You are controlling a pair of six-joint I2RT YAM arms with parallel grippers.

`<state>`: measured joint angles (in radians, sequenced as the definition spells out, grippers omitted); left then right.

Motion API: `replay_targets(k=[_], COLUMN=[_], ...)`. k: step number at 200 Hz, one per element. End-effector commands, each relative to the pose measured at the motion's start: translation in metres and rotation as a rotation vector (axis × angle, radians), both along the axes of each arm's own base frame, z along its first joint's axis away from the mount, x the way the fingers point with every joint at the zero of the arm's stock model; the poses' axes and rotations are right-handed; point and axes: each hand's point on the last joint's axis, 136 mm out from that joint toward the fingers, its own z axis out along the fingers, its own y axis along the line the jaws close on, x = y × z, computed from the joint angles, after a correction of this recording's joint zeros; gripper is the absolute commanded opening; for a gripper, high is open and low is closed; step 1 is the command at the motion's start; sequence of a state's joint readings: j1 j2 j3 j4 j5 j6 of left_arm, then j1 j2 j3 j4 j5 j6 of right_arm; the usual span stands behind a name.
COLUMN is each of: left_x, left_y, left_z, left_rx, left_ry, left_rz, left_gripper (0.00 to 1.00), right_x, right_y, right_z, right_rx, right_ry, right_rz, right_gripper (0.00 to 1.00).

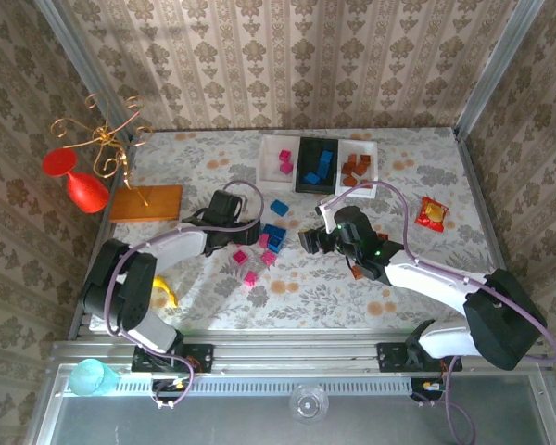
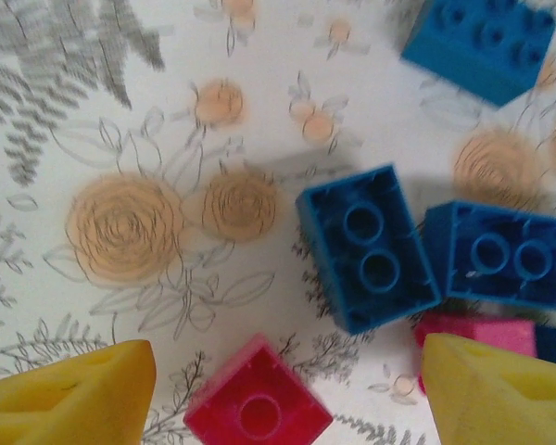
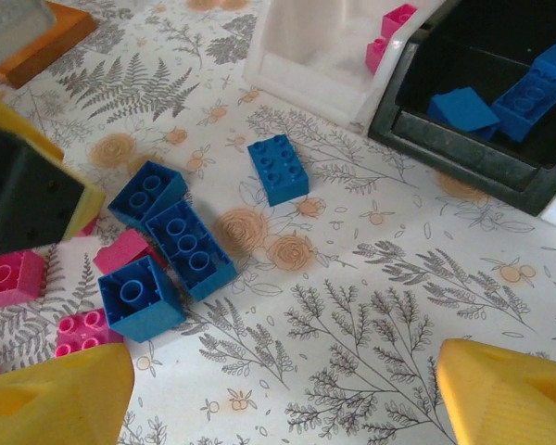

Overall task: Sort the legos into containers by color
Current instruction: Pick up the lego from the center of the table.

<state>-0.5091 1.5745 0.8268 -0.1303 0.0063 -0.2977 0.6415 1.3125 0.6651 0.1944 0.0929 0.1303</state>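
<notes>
Left gripper (image 2: 287, 375) hangs with its yellow fingers (image 2: 65, 399) wide apart, holding nothing. A pink lego (image 2: 258, 408) sits right between them, a blue lego (image 2: 366, 246) just ahead. If it closes crooked, the pink one could pop out sideways.

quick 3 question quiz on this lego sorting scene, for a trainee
1. Which colour of brick lies in the black tray? A pink, B blue, C orange-brown.
2. True or false: the right tool is shut on a brick.
3. Fill in: in the top view, the orange-brown bricks sit in the white tray to the ___ of the black one.
Key: 1 B. 2 false, it is open with nothing between its fingers. 3 right.
</notes>
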Motion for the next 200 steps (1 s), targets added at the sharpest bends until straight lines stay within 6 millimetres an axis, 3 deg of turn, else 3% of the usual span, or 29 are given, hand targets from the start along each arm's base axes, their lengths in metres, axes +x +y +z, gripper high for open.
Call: replay_targets(k=[1,44,127,154,184,200], left_x=[-0.008,-0.003,-0.003,0.002,0.018,0.031], left_y=[0.001,0.003,0.004,0.003,-0.008,-0.017], left_z=[-0.009,-0.017,-0.026,-0.011,0.027,0.049], left_rx=[0.026,0.057,0.088,0.117,0.081,0.048], left_ry=[0.078,0.090,0.106,0.038,-0.089,-0.160], left_rz=[-0.021,-0.021,-0.005,0.004,0.015,0.015], left_gripper=[0.77,0.70,0.51,0.46,0.44,0.44], right_x=[0.002,-0.007,-0.006,-0.005,-0.003,0.003], right_y=[-0.002,0.017,0.014,0.012,0.006,-0.009], right_z=[0.009,0.012,0.011,0.010,0.011,0.013], right_rx=[0.025,0.104,0.097,0.092,0.083,0.060], right_ry=[-0.034,-0.021,-0.017,-0.014,-0.028,-0.045], right_rz=[-0.018,0.075,0.056,0.043,0.010,-0.074], right_gripper=[0.87,0.87,0.88,0.88,0.88,0.89])
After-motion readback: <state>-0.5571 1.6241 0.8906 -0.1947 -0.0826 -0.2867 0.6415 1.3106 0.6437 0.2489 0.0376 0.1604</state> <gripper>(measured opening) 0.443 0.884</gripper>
